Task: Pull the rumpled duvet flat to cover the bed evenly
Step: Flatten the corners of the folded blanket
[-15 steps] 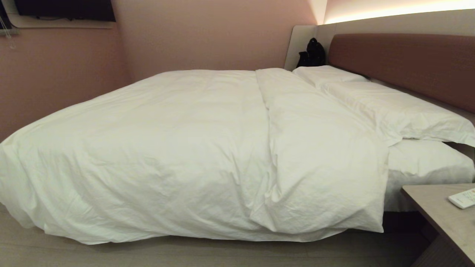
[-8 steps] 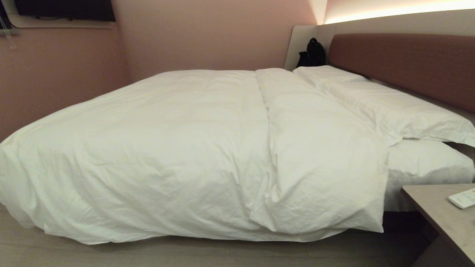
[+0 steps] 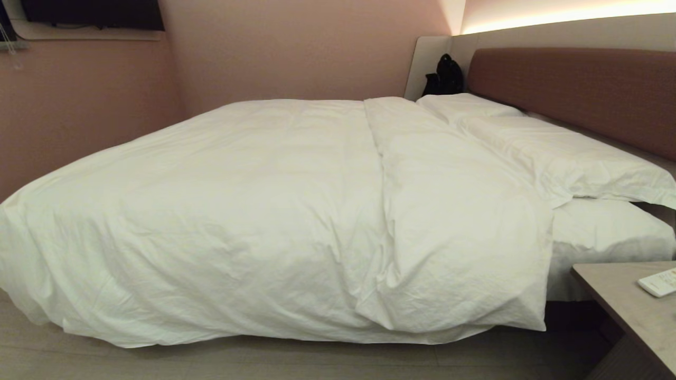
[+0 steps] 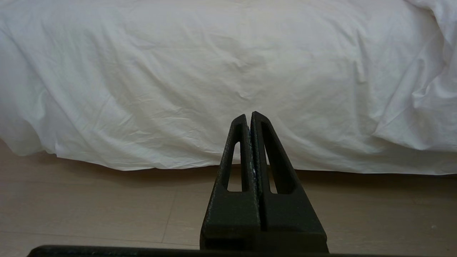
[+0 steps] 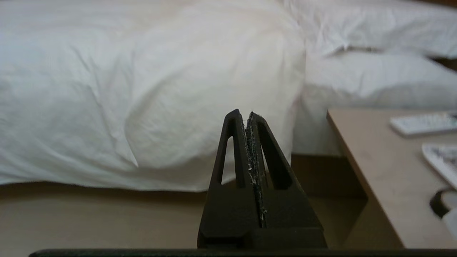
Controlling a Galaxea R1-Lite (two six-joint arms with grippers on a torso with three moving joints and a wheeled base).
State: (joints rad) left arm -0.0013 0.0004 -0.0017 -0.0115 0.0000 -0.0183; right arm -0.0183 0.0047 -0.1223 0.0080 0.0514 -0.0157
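Note:
The puffy white duvet (image 3: pixel 237 211) lies over the bed (image 3: pixel 607 232), hanging down the near side almost to the floor. A folded-back band of it (image 3: pixel 454 221) runs across the bed beside the pillows. Neither arm shows in the head view. In the left wrist view my left gripper (image 4: pixel 249 116) is shut and empty, held above the floor short of the duvet's hanging side (image 4: pixel 214 82). In the right wrist view my right gripper (image 5: pixel 242 113) is shut and empty too, facing the duvet's folded end (image 5: pixel 214 89) near the bedside table.
Two white pillows (image 3: pixel 560 153) lie against the reddish-brown headboard (image 3: pixel 575 89). A bedside table (image 3: pixel 628 311) with a white remote (image 3: pixel 658 282) stands at the near right (image 5: pixel 375 171). A black bag (image 3: pixel 446 76) sits in the far corner. Pale wood floor (image 3: pixel 264 361) runs along the bed.

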